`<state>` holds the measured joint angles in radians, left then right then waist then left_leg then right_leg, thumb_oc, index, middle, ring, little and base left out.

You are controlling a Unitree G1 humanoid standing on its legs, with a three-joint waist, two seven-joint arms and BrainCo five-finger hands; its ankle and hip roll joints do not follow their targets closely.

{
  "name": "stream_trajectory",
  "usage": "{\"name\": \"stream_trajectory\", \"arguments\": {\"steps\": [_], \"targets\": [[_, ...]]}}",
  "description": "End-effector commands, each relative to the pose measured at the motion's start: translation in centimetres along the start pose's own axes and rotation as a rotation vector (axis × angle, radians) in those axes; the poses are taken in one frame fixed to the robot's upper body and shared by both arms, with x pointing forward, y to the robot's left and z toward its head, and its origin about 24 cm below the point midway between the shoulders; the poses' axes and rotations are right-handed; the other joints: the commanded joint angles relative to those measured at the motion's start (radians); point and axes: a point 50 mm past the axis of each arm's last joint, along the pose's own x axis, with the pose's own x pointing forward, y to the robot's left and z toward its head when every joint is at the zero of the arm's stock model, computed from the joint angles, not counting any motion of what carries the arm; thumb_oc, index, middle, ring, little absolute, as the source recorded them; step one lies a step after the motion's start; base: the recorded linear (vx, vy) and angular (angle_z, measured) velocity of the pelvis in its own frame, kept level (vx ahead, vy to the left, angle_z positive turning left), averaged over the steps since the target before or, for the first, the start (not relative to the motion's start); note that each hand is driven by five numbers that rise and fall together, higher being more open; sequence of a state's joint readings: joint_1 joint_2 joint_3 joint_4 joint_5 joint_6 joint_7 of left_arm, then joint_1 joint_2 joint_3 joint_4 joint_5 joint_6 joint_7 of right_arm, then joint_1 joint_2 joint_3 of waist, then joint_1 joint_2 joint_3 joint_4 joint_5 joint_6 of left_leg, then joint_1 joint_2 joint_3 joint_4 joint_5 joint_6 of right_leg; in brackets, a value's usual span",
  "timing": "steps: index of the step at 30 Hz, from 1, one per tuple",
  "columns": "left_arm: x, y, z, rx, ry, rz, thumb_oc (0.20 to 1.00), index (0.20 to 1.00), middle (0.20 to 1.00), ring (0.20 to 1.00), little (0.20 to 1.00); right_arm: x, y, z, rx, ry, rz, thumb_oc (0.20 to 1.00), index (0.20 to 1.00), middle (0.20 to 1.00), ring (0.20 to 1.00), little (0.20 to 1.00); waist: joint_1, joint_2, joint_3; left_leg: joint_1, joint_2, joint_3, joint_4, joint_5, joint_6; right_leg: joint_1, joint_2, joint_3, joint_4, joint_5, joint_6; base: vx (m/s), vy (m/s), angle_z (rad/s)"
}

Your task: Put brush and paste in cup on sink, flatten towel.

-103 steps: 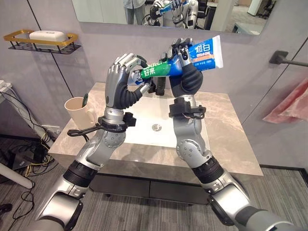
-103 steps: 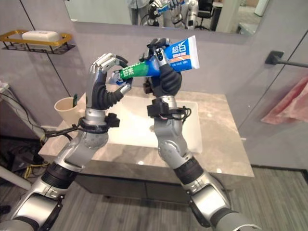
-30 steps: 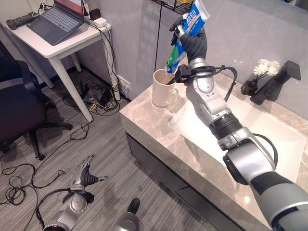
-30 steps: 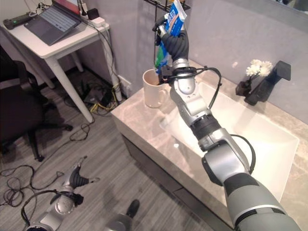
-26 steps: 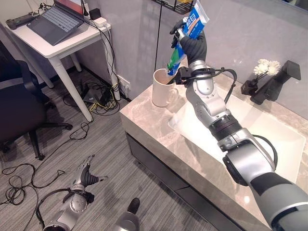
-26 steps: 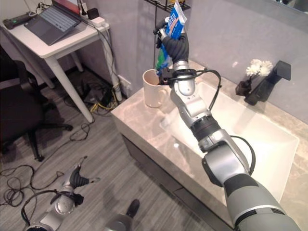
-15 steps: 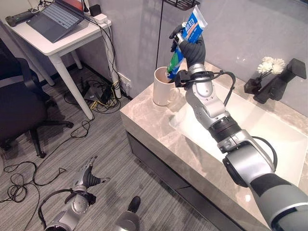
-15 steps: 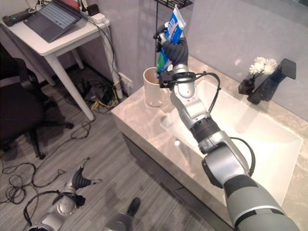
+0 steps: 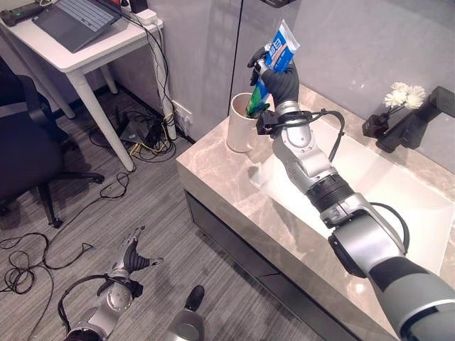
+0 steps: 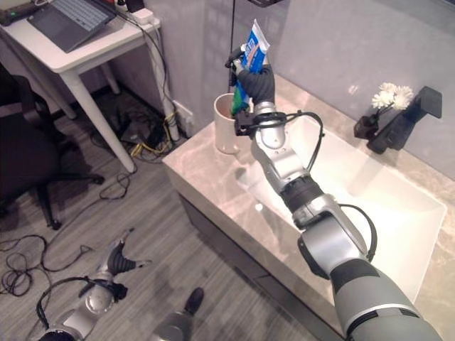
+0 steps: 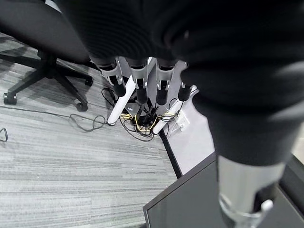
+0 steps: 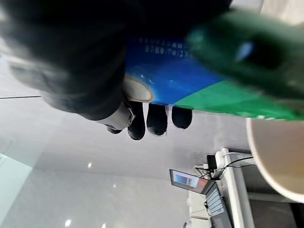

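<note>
My right hand (image 9: pixel 284 80) is shut on the blue and green toothpaste tube (image 9: pixel 274 55), which it holds nearly upright. The tube's green cap end dips to the mouth of the cream cup (image 9: pixel 239 133) at the left end of the marble counter (image 9: pixel 227 181). In the right wrist view the tube (image 12: pixel 190 76) crosses my curled fingers (image 12: pixel 156 118), with the cup's rim (image 12: pixel 270 166) just beneath it. My left hand (image 9: pixel 132 258) is held a little below the counter top, and its fingers (image 11: pixel 137 85) are straight and hold nothing.
A white sink basin (image 9: pixel 398 192) lies right of the cup, with a black faucet (image 9: pixel 418 122) and white flowers (image 9: pixel 402 95) at the back. Left of the counter are a white desk with a laptop (image 9: pixel 71 21), a black office chair (image 9: pixel 25 135) and floor cables (image 9: pixel 142 131).
3.4 s ago both hands held the tube before the mirror; now only the right holds it, at the cup. In the last second its green end has sunk slightly towards the cup's mouth.
</note>
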<state>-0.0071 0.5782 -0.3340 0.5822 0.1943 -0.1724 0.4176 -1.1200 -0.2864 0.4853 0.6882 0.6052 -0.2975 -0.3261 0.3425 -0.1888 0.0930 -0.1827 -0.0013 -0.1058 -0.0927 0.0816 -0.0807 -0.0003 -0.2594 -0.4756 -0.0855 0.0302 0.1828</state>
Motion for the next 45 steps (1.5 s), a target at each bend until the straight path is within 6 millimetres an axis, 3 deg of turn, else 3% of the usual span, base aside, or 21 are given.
{"name": "stream_trajectory", "arguments": {"steps": [1,10,14,17,21,26,30,35,41,42,43,44,45], "targets": [[0.7,0.5,0.7,-0.024,-0.037,0.022,1.0,1.0,1.0,1.0,1.0,1.3,-0.1,3.3,-0.068,-0.133,0.024,1.0,1.0,1.0,1.0,1.0,0.012,-0.025,0.01,-0.061,-0.005,0.038,0.005,0.02,0.02,0.069,-0.087,0.03,0.022,0.29,0.071,0.0,0.0,0.0],[0.8,-0.1,0.9,-0.036,-0.037,0.011,1.0,1.0,1.0,1.0,1.0,1.3,0.2,3.8,-0.102,-0.161,0.036,1.0,1.0,1.0,1.0,1.0,0.002,-0.027,-0.003,-0.047,0.0,0.046,0.005,0.016,0.018,0.076,-0.086,0.034,0.024,0.297,0.073,0.0,0.0,0.0],[0.6,-0.6,1.0,-0.04,-0.035,-0.004,1.0,1.0,1.0,1.0,1.0,0.9,0.8,5.4,-0.176,-0.249,0.074,1.0,1.0,1.0,1.0,1.0,-0.009,-0.023,-0.017,-0.031,0.003,0.06,0.005,0.013,0.021,0.079,-0.091,0.043,0.025,0.311,0.076,0.0,0.0,0.0],[0.4,-0.8,0.8,-0.02,-0.033,-0.019,1.0,1.0,1.0,1.0,1.0,0.4,2.2,7.1,-0.415,-0.366,0.2,1.0,1.0,1.0,1.0,1.0,-0.024,-0.019,-0.027,0.0,0.012,0.086,0.005,0.0,0.022,0.082,-0.089,0.069,0.029,0.311,0.076,0.01,0.021,-0.08],[0.1,-1.1,0.9,0.016,-0.06,-0.049,1.0,1.0,1.0,1.0,1.0,0.0,2.0,9.3,-0.698,-0.524,0.249,1.0,1.0,1.0,1.0,1.0,-0.05,-0.008,-0.049,0.041,0.022,0.118,0.005,-0.013,0.025,0.086,-0.09,0.106,0.033,0.31,0.078,0.02,0.04,-0.3],[0.1,-1.8,1.3,0.028,-0.075,-0.071,1.0,1.0,1.0,1.0,1.0,-0.7,1.2,10.8,-0.845,-0.639,0.223,1.0,1.0,1.0,1.0,1.0,-0.094,0.004,-0.073,0.071,0.019,0.152,0.005,-0.025,0.036,0.083,-0.1,0.137,0.032,0.311,0.078,-0.01,0.054,-0.33],[-0.1,-2.4,1.7,0.039,-0.092,-0.085,1.0,1.0,1.0,1.0,1.0,-2.4,-3.3,12.5,-1.152,-0.769,0.057,1.0,1.0,1.0,1.0,1.0,-0.16,0.036,-0.087,0.108,0.018,0.194,0.005,-0.046,0.049,0.071,-0.109,0.182,0.034,0.316,0.078,-0.01,0.068,-0.35],[-0.6,-3.6,2.0,0.008,-0.092,-0.112,1.0,1.0,1.0,1.0,1.0,-7.0,-11.6,11.8,-1.253,-0.686,-0.271,1.0,1.0,1.0,1.0,1.0,-0.256,0.081,-0.099,0.138,0.009,0.229,0.005,-0.065,0.062,0.054,-0.124,0.241,0.045,0.343,0.079,-0.01,0.077,-0.26],[-1.2,-3.9,1.4,0.002,-0.07,-0.121,1.0,1.0,1.0,1.0,1.0,-14.8,-20.6,8.5,-1.265,-0.377,-0.642,1.0,1.0,1.0,1.0,1.0,-0.342,0.113,-0.097,0.179,-0.005,0.28,0.005,-0.097,0.082,0.018,-0.135,0.325,0.048,0.373,0.079,0.01,0.069,-0.26],[-1.2,-3.9,1.4,0.004,-0.072,-0.123,1.0,1.0,1.0,1.0,1.0,-15.0,-20.6,8.5,-1.266,-0.375,-0.644,1.0,1.0,1.0,1.0,1.0,-0.337,0.11,-0.098,0.176,-0.006,0.282,0.005,-0.091,0.083,0.014,-0.136,0.327,0.048,0.378,0.079,-0.01,0.052,-0.41],[-1.3,-3.7,1.3,0.001,-0.078,-0.116,1.0,1.0,1.0,1.0,1.0,-17.4,-23.2,6.7,-1.319,-0.219,-0.708,1.0,1.0,1.0,1.0,1.0,-0.356,0.113,-0.088,0.181,-0.007,0.299,0.005,-0.094,0.087,-0.007,-0.134,0.347,0.045,0.389,0.079,-0.03,0.035,-0.51],[-1.4,-3.7,1.3,0.003,-0.078,-0.117,1.0,1.0,1.0,1.0,1.0,-17.4,-23.2,6.6,-1.318,-0.217,-0.709,1.0,1.0,1.0,1.0,1.0,-0.352,0.112,-0.089,0.181,-0.007,0.303,0.005,-0.095,0.087,-0.01,-0.134,0.35,0.045,0.39,0.079,-0.03,0.064,-0.56],[-1.6,-3.3,0.8,-0.004,-0.067,-0.097,1.0,1.0,1.0,1.0,1.0,-20.2,-25.4,4.1,-1.337,-0.02,-0.757,1.0,1.0,1.0,1.0,1.0,-0.359,0.116,-0.069,0.19,0.0,0.336,0.005,-0.107,0.088,-0.039,-0.123,0.342,0.055,0.382,0.079,-0.06,0.045,-0.61]]}}
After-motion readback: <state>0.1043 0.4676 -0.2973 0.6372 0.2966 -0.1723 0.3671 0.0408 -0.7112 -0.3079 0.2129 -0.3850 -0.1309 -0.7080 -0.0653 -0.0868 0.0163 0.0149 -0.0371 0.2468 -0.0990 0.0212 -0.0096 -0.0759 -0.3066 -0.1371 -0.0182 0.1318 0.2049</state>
